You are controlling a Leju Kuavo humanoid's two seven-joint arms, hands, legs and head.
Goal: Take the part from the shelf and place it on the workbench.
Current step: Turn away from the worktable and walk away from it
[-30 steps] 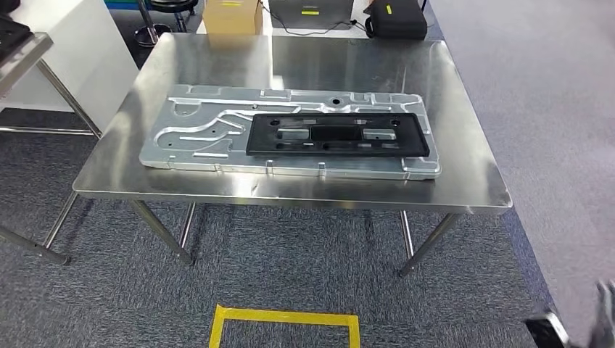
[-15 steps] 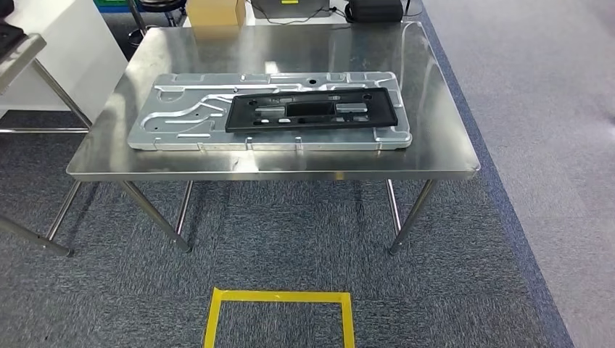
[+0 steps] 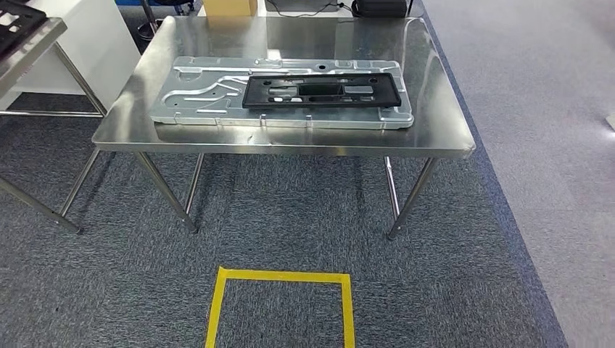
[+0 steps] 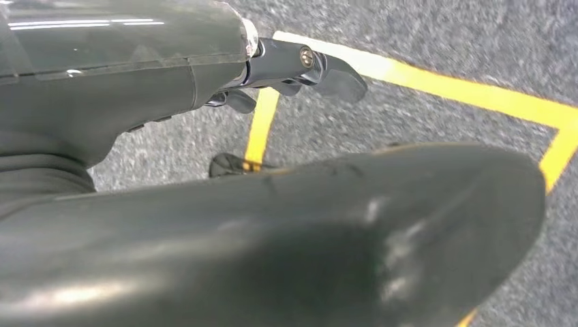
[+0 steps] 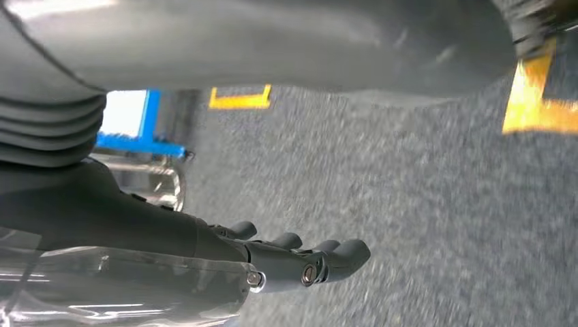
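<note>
I see yellow floor tape (image 3: pixel 281 301) at lower centre. My left hand (image 4: pixel 300 65) and right hand (image 5: pixel 300 262) hang empty, fingers loosely extended. Upper centre, the black part (image 3: pixel 321 90) lies on the grey panel (image 3: pixel 207 90) atop the workbench (image 3: pixel 435 123).

— Where's the left hand (image 4: pixel 300 68)?
— Hanging over the carpet, dark fingers (image 4: pixel 334 71) loosely extended, holding nothing.
— And the right hand (image 5: pixel 300 262)?
— Also hanging low, its fingers (image 5: pixel 344 253) side by side and slightly bent, pointing toward three o'clock in its wrist view, empty.
</note>
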